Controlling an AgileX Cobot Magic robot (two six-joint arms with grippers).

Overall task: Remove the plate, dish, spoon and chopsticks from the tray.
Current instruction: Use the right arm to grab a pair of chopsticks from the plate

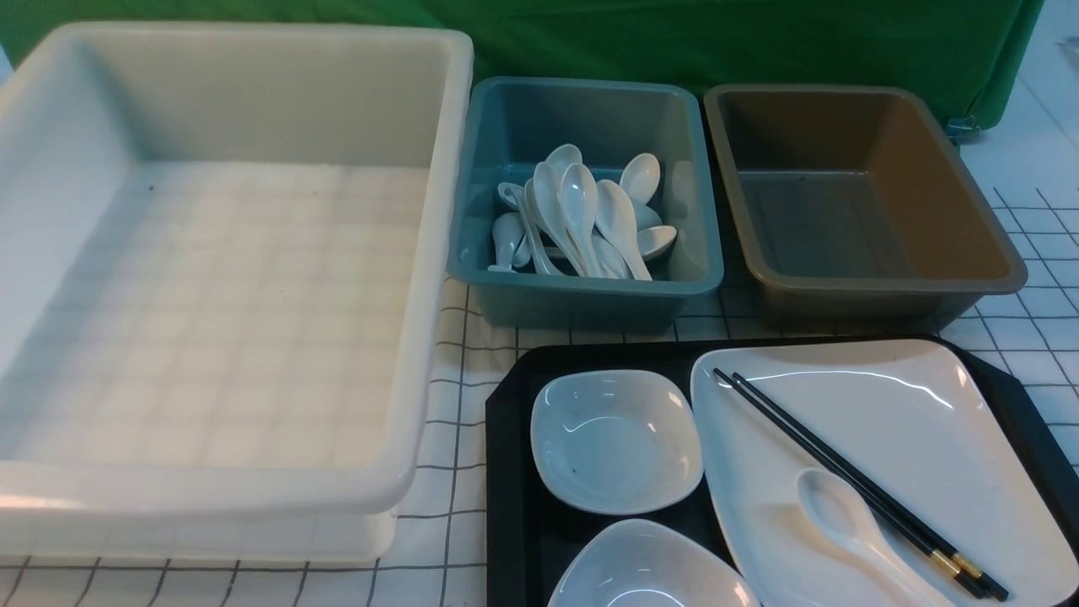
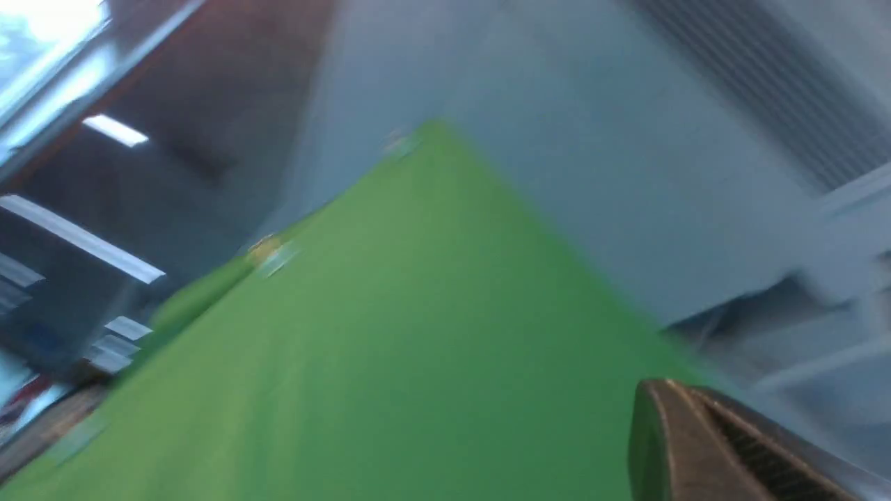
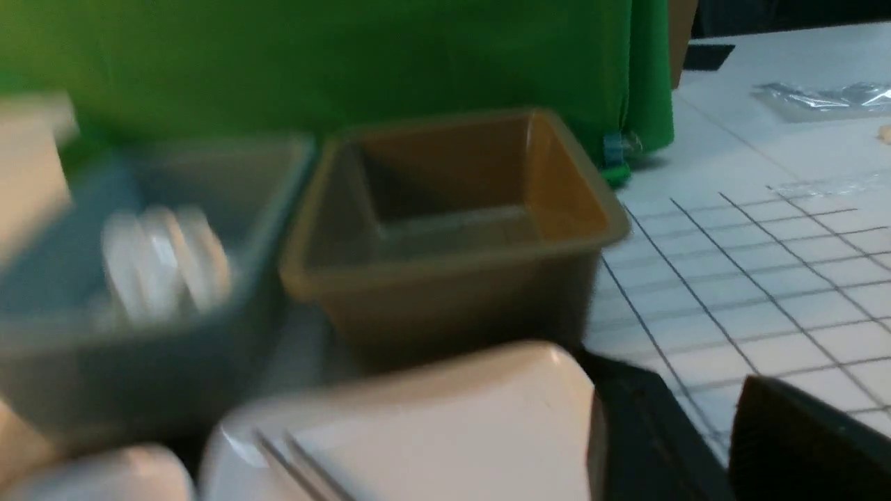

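The black tray point(image 1: 510, 506) sits at the worktop's point(image 1: 1037, 337) near edge, toward the right corner. On it lies the large plate point(image 1: 910, 421), carrying the chopsticks point(image 1: 809, 443), laid slantwise, and the spoon point(image 1: 843, 514) just beside them (bowl upward). A small dish point(image 1: 615, 438) rests on the tray beside the plate, with a second dish point(image 1: 649, 565) nearer the edge. Toward the far edge stand a white tub point(image 1: 438, 169), a blue tub point(image 1: 700, 211) heaped with white spoons point(image 1: 582, 215), and a brown tub point(image 1: 969, 211). Only one finger each of the left tool point(image 2: 731, 452) and right tool point(image 3: 800, 445) shows, so I cannot tell whether they are spread or pressed together.
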